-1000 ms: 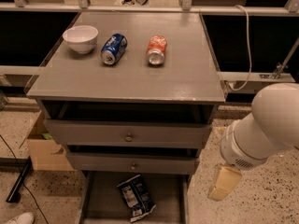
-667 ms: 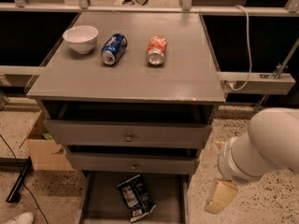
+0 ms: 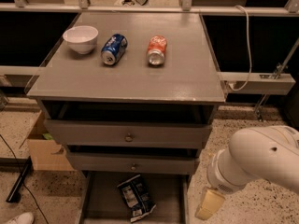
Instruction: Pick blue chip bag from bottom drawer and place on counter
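Note:
The blue chip bag (image 3: 135, 198) lies crinkled on the floor of the open bottom drawer (image 3: 100, 200), near its middle. The counter (image 3: 126, 76) is the flat grey top of the cabinet above. My gripper (image 3: 209, 205) hangs from the white arm (image 3: 257, 160) to the right of the bottom drawer, outside the cabinet and about level with the bag. It holds nothing that I can see. Its lower end is just inside the bottom of the view.
On the counter stand a white bowl (image 3: 81, 38), a blue soda can (image 3: 114, 49) and an orange can (image 3: 156, 50), both lying on their sides. Two knobbed drawers (image 3: 128, 135) sit slightly open. A cardboard box (image 3: 44, 146) stands at the left. A cable (image 3: 246, 45) hangs at the right.
My arm and gripper have moved down and a little to the left, closer to the bottom drawer's right side. The bag and cans have not moved.

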Controlling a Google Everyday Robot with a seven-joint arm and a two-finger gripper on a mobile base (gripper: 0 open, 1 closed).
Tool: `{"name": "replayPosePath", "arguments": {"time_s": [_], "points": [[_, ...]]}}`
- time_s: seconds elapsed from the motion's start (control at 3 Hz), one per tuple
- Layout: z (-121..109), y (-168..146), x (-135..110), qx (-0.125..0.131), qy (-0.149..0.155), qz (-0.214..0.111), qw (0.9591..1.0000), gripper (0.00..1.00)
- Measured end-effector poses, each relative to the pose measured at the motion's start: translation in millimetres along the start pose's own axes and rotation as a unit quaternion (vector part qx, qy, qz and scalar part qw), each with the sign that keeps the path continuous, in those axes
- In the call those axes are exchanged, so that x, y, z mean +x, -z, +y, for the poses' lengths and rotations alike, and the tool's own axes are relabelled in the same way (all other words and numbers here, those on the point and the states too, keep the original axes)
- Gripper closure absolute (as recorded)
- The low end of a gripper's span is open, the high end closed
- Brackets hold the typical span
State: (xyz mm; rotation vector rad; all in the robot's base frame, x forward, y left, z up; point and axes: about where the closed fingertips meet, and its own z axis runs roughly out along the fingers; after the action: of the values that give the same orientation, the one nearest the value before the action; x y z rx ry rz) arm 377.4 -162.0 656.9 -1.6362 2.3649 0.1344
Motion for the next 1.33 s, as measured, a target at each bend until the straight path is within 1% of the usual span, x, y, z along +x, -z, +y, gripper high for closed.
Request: {"name": "replayPosePath", "arguments": {"time_s": [0.33, 0.67, 1.0, 1.33], "points": [[-4, -29, -4, -0.015, -0.01, 0.018, 0.9997, 0.0], [-5, -35, -6, -0.018, -0.014, 0.022, 0.9995, 0.0], [8, -49, -2, -0.041, -0.017, 0.01, 0.9989, 0.0], [26, -81, 1, -0.065, -0.019, 0.003, 0.9977, 0.0]]}}
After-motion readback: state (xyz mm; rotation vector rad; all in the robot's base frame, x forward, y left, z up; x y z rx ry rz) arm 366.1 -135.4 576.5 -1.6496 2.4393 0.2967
